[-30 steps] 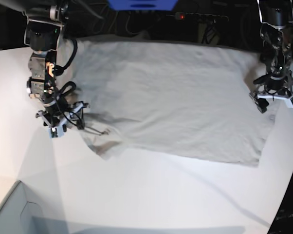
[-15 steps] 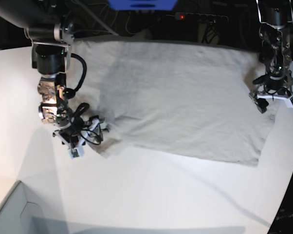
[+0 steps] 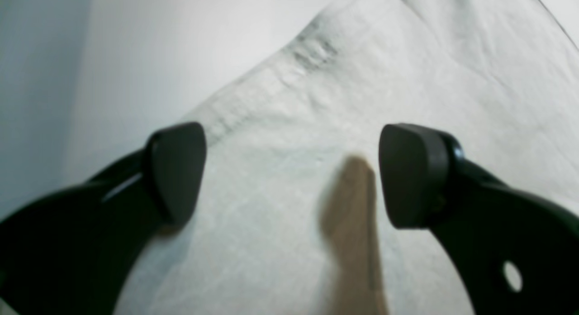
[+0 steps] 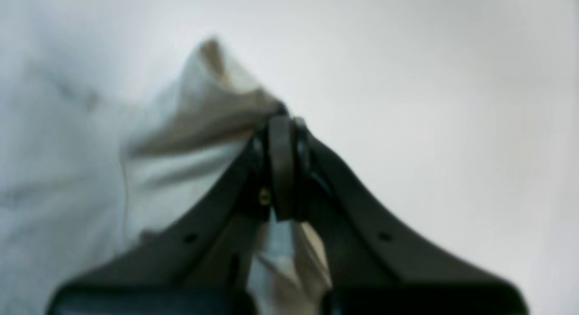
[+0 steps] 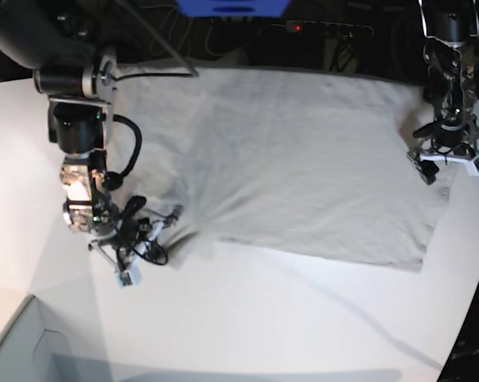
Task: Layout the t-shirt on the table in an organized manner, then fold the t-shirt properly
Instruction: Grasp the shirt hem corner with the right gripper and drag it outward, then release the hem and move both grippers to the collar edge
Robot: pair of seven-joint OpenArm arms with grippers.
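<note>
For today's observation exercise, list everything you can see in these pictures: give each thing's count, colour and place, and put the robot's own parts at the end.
t-shirt: one, light grey-beige, spread across the far half of the table, one corner bunched up on the base view's left.
table: one, white, under the whole scene.
box: one, pale grey, near corner on the base view's left, only partly in view.
power strip: one, dark with a red light, behind the table's far edge.
blue object: one, at the base view's top edge; too cropped to name.
right gripper: one, black, shut on the t-shirt's bunched corner.
left gripper: one, black, open over the t-shirt's opposite edge.
</note>
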